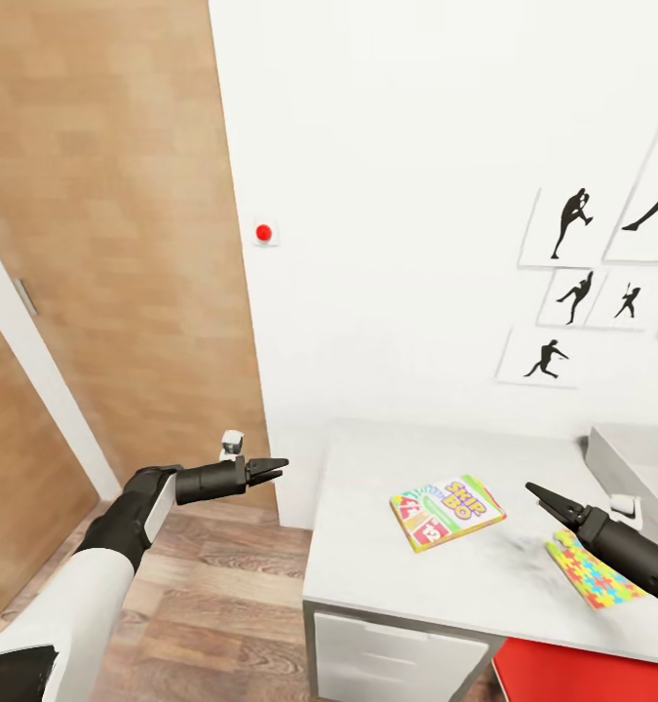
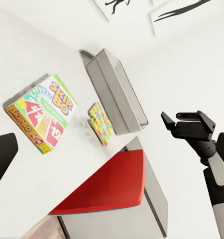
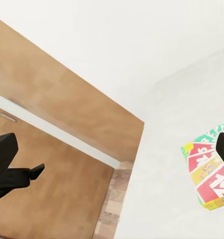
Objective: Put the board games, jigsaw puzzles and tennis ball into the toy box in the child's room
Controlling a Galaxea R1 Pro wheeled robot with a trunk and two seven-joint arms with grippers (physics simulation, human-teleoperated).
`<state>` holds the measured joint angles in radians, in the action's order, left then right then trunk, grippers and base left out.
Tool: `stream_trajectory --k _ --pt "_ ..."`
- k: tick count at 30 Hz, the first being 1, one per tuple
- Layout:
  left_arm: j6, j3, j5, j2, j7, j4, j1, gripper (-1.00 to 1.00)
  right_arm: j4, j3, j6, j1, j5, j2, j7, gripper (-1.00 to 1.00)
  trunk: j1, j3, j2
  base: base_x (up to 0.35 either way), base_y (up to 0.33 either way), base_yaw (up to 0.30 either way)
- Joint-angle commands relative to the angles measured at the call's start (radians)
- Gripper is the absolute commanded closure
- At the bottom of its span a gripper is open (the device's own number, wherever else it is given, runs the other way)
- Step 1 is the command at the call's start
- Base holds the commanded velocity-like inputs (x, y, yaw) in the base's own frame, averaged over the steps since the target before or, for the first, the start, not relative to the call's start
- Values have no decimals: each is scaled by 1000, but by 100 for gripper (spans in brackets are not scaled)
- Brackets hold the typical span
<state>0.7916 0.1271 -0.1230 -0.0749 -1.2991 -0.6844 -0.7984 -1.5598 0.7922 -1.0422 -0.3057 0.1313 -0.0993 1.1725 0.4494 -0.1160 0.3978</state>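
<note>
On the white table [image 1: 387, 575] lies the red-green-yellow Skip-Bo board game [image 1: 447, 511], also seen from both wrists [image 2: 42, 112] [image 3: 209, 177]. To its right lies a jigsaw puzzle [image 1: 592, 570] [image 2: 100, 123] in front of the grey toy box [image 1: 616, 458] [image 2: 117, 92], which is partly cut off by the frame edge. My right gripper [image 1: 535, 490] [image 2: 187, 119] hovers open above the table between the game and the puzzle. Off the table's left end, over the floor, my left gripper [image 1: 270, 469] is open and holds nothing. The tennis ball is out of view.
A brown wooden door [image 1: 104, 244] stands shut at the left, with wood-plank floor [image 1: 221, 575] below my left arm. A red seat [image 1: 582, 673] [image 2: 107, 184] is tucked under the table's front edge. White drawers [image 1: 397, 653] sit under the table. Baseball silhouettes [image 1: 572, 224] hang on the wall.
</note>
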Motion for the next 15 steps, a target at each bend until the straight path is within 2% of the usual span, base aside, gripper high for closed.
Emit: stream_trajectory --k 1,11,15 --pt "9 0 -3 0 -2 0 -1 -100 0 1 -5 -1 -2 0 2 -100 1 -2 2 3 102 0" --pt "9 -1 -3 0 -1 0 -1 -100 0 -6 -5 -1 -21 1 -19 -100 1 -2 2 1 30 0" --pt "9 -1 -3 1 0 0 -1 -100 1 -7 -5 0 -22 1 -88 -100 1 -2 2 0 2 0"
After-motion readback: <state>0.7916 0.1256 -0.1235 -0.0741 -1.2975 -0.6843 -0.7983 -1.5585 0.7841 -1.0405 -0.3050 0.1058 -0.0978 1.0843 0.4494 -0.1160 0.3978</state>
